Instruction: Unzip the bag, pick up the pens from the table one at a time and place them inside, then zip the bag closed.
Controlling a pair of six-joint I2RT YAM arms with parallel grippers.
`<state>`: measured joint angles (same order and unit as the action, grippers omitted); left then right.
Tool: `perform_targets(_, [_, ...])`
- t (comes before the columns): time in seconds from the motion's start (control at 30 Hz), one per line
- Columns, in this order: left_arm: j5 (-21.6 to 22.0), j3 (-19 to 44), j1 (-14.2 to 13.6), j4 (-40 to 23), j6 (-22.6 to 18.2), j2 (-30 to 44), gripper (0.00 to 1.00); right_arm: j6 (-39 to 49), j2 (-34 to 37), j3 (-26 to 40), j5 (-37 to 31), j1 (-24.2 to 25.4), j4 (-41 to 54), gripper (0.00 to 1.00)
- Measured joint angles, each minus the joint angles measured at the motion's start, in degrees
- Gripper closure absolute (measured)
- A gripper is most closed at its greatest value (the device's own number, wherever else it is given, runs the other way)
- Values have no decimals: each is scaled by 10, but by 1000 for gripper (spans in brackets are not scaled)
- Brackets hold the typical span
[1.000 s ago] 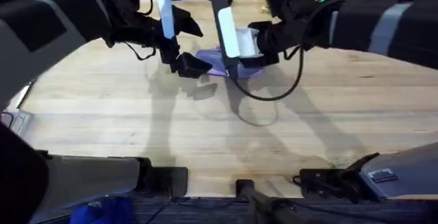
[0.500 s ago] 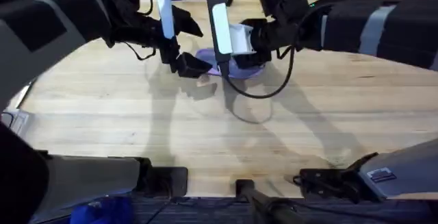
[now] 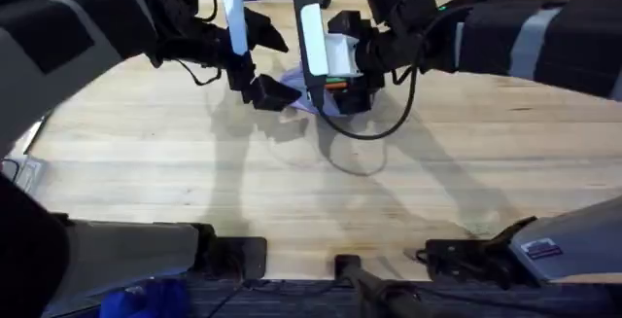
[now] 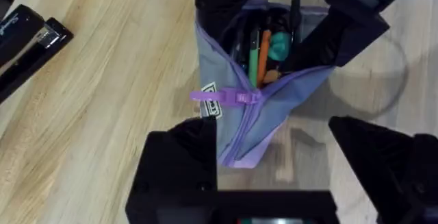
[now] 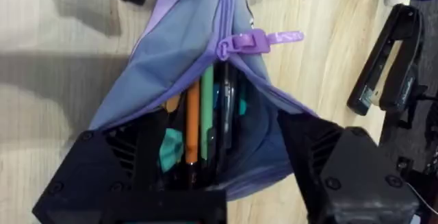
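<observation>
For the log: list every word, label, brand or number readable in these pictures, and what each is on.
Nothing can be read.
Small tag on the bag, beside the zipper pull: print too small.
Label on the black stapler: blurred.
White sticker on the right arm's base: unreadable.

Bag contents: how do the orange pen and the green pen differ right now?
The orange pen is bright orange; the green pen is green. The orange pen lies beside a teal item; the green pen lies beside dark pens. Both lie side by side, lengthwise, inside the open bag.
</observation>
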<state>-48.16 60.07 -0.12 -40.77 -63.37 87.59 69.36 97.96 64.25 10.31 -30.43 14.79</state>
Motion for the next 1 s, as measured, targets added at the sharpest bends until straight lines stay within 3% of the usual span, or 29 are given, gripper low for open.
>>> perform_targets(0.4, [-7, 0, 0, 0, 0, 0, 7, -52, -3, -1, -1, 0, 0, 6])
perform_targets(0.63, [-12, 0, 4, 0, 0, 0, 7, -114, -54, -6, -1, -2, 11, 6])
perform_targets(0.8, [-33, 0, 30, 0, 0, 0, 7, -168, -119, -6, 0, -2, 16, 6])
perform_targets(1.0, [-54, 0, 73, 0, 0, 0, 7, -209, -151, -6, 0, -2, 39, 6])
